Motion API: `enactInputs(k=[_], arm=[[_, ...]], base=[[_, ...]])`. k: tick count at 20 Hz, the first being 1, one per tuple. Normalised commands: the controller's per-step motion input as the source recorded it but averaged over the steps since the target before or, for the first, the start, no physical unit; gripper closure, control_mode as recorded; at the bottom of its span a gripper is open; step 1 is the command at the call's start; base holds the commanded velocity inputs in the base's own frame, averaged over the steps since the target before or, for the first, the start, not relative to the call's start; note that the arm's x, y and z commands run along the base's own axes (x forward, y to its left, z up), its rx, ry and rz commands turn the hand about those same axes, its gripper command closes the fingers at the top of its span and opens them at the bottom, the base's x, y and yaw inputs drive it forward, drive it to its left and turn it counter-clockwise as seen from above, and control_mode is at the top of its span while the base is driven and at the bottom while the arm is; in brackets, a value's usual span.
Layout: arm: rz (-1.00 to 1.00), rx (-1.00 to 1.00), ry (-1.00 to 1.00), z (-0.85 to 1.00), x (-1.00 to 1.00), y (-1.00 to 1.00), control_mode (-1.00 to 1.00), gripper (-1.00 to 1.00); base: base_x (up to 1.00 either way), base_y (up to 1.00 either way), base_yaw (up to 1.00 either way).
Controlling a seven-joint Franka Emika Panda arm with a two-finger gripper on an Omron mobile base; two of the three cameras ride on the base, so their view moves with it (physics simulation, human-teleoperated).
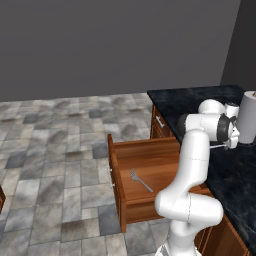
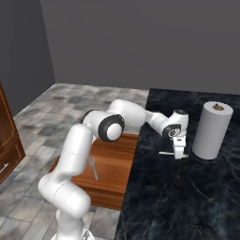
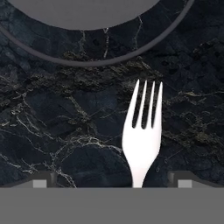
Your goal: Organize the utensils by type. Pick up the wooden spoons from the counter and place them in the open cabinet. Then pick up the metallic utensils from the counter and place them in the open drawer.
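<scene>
one fork (image 1: 140,180) already lies flat on the wooden bottom of the open drawer (image 1: 120,175), tines toward the drawer's front panel, so half of the metal sorting looks done. the second fork (image 3: 142,133) lies on the black marble counter (image 2: 187,197), just in front of the paper towel roll's round base (image 3: 87,63), with its tines pointing at that base. the gripper (image 2: 179,151) hangs right above this fork, pointing down; its jaws are spread wide with nothing between them, and the two finger tips (image 3: 43,180) flank the handle on either side in the hand view. from the right base view the fork's thin handle juts out sideways under the hand.

no wooden spoon shows on the stretch of counter in view, and i cannot tell from here whether the spoons are in the cabinet, so i judge that part as likely finished but unconfirmed. what is left, as i read it, is closing on this fork, lifting it and carrying it over the counter edge into the drawer.

the paper towel roll (image 2: 212,131) stands upright just beside the hand and is the one thing that crowds the grasp; a swing toward it could knock it. the drawer is pulled well out beside the arm's base, with room next to the first fork.
</scene>
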Motion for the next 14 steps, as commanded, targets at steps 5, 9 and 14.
enactInputs(k=[5, 9, 14], arm=[[-0.03, 0.0, -0.03, -0.56, -0.14, 0.0, -1.0, 1.0], [-0.05, 0.0, -0.06, -0.74, -0.17, 0.0, -1.0, 1.0], [-0.05, 0.0, 0.03, -0.73, 0.01, 0.02, -1.0, 1.0]], base=[[0.0, 0.0, 0.0], [0.0, 0.0, 0.0], [0.0, 0.0, 0.0]])
